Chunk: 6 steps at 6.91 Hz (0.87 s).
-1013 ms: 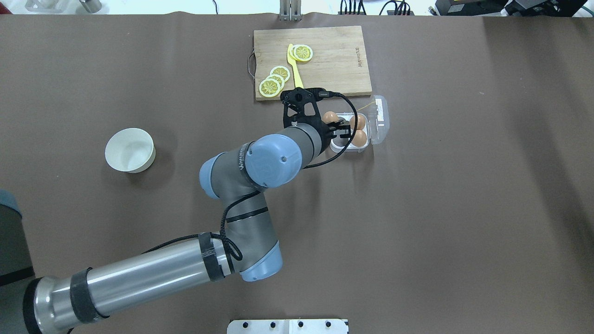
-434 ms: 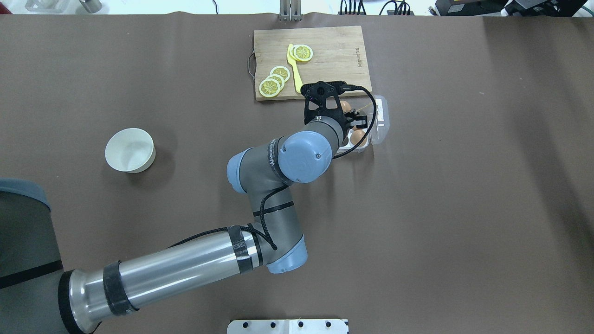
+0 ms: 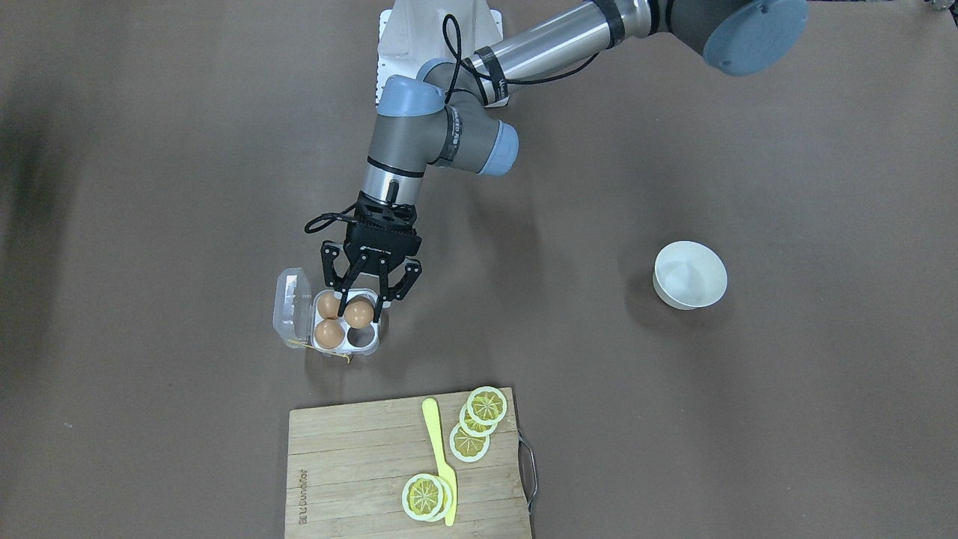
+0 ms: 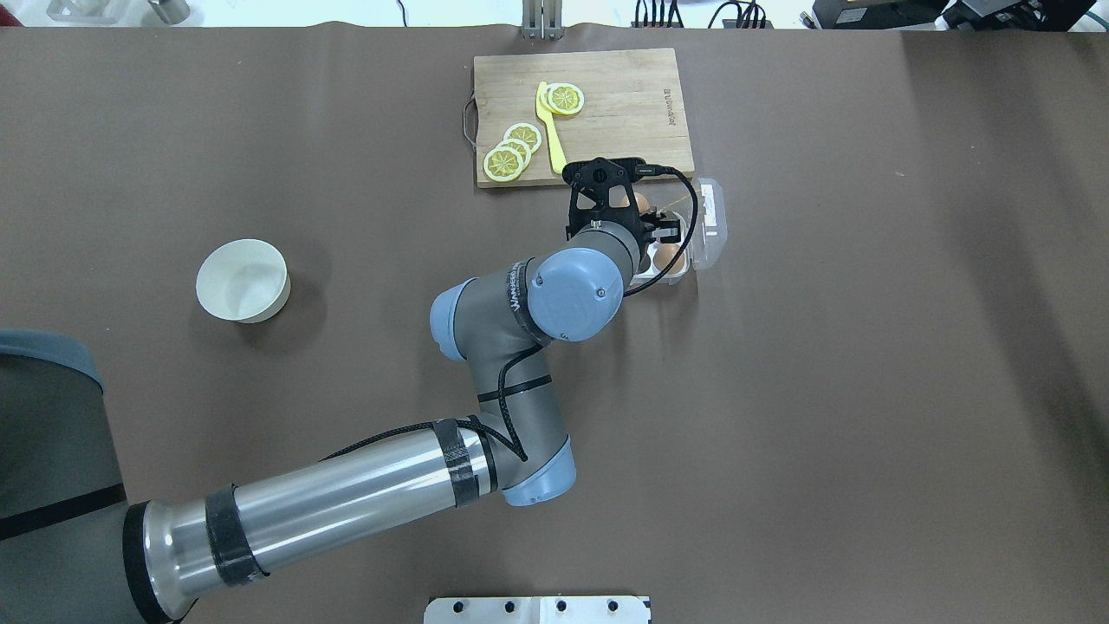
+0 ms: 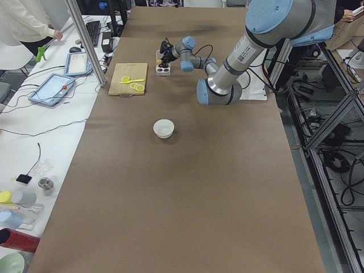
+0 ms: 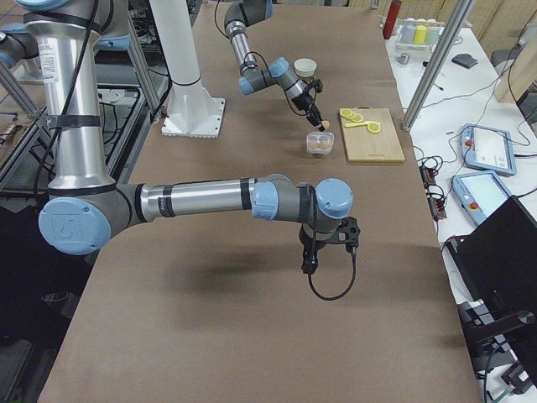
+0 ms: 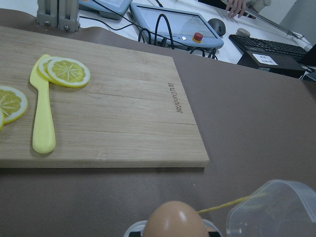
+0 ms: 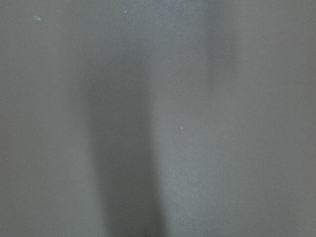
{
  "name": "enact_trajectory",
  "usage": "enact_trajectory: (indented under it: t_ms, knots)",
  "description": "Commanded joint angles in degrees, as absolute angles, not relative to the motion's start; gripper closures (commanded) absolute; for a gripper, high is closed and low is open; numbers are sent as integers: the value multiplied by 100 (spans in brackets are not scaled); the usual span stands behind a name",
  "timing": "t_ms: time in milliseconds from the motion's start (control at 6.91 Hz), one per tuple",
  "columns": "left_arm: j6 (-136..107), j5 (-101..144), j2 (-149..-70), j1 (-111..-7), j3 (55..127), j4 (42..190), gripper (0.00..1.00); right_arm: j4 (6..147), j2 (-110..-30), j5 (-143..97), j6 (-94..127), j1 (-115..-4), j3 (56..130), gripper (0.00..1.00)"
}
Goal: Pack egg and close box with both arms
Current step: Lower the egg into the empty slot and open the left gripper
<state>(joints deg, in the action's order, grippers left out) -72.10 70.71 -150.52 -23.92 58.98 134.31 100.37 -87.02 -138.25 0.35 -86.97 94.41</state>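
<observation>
The clear box [image 3: 372, 346] lies near the cutting board with its lid [image 3: 292, 307] hinged open. Two tan eggs [image 3: 328, 334] fill the cells next to the lid; one cell [image 3: 361, 337] is empty. My left gripper [image 3: 361, 314] points down over the fourth cell, shut on a third egg [image 3: 359, 313] that sits at or just above that cell. In the left wrist view this egg [image 7: 173, 218] shows at the bottom edge beside the lid [image 7: 276, 210] and a yellow string [image 7: 222, 205]. My right gripper [image 6: 309, 265] hangs over bare table far from the box; it is empty, but I cannot tell whether it is open.
A wooden cutting board [image 3: 352, 479] with lemon slices [image 3: 470, 440] and a yellow knife [image 3: 438, 457] lies just beyond the box. A white bowl [image 3: 690, 273] stands far off on my left. The left forearm [image 4: 346, 498] spans the near table.
My left gripper carried the egg from the box's left edge rightward over the box, then settled slightly back toward me. The elbow swung right with it.
</observation>
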Motion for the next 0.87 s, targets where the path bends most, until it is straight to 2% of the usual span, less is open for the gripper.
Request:
enact_trajectory:
  t_ms: [0, 289, 434, 579, 724]
  knots:
    - [-7216, 7075, -15056, -2373, 5827, 13430, 66, 10037, -8701, -13834, 44, -8684, 9439, 0]
    - [-7207, 7066, -15056, -2321, 5827, 13430, 18, 10037, -8701, -13834, 44, -8684, 9422, 0]
    - [-7216, 7066, -15056, -2268, 5836, 13430, 8, 10037, -8675, -13843, 53, -8675, 9431, 0]
    - [-7216, 7066, -15056, -2268, 5888, 13430, 3, 10037, -8657, -13843, 61, -8657, 9422, 0]
    - [-7216, 7093, -15064, -2285, 5923, 13430, 3, 10037, -8657, -13843, 96, -8657, 9431, 0]
